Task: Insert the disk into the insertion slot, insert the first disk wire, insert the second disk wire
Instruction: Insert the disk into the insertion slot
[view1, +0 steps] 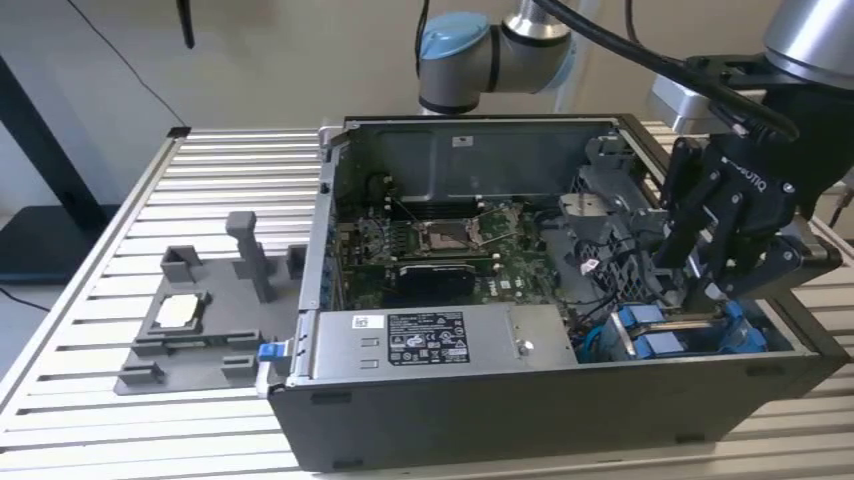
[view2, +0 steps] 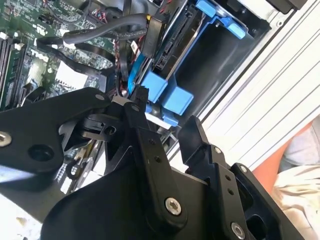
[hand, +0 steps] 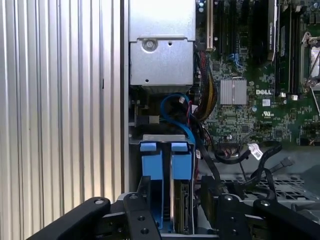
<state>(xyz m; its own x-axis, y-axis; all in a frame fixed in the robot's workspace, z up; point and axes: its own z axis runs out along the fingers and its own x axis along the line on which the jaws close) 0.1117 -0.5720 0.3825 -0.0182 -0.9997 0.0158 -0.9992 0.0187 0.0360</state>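
End effector: the end effector (view2: 165, 112) hangs low over the corner of the case (view1: 534, 410) nearest the exterior view's right edge. Its two black fingers (view2: 150, 150) stand apart, and I see nothing held between them.
Disk: the disk (hand: 182, 202) stands on its edge inside the slot (hand: 162, 138), in that same corner, just under the fingers.
Risk, wires: the blue wire (hand: 172, 107) and the black wires (view2: 95, 32) lie in loops right beside the slot. I think a finger could hook one and pull it.
Risk, plug: the plug place on the disk edge looks narrow. A plug pushed in crooked could bend or jam.
Risk, board: the green board (hand: 250, 115) sits close by. A bump from a hard finger could hurt its small parts.
Disk feel: flat, hard, grey metal, with bright blue tabs (hand: 151, 162) of smooth plastic that may bend a bit.
Slot feel: thin grey metal, box-shaped, with sharp-looking edges.
Wires feel: soft, bendy, round.
Case: black with stiff walls, and open on top. It rests on the counter (view1: 120, 440), which is made of shiny ribbed metal bars.
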